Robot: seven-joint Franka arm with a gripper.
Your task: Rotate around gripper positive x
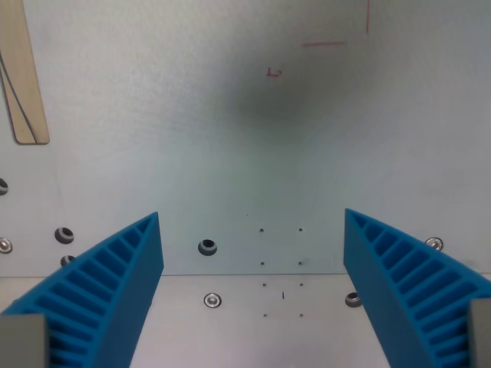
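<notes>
My gripper [253, 218] is open, with nothing between its two blue ribbed fingers. One finger [115, 284] rises from the wrist view's lower left, the other [406, 284] from the lower right. Below them lies a pale grey metal plate [230, 138] with a dark soft shadow near its upper middle. No loose object is held or touched.
A seam [253, 274] crosses the plate low in the view. Screw heads and holes [207, 247] dot the plate near the fingers. A light wooden strip [23, 77] lies at the upper left. Faint red marks [322, 44] show at the upper right.
</notes>
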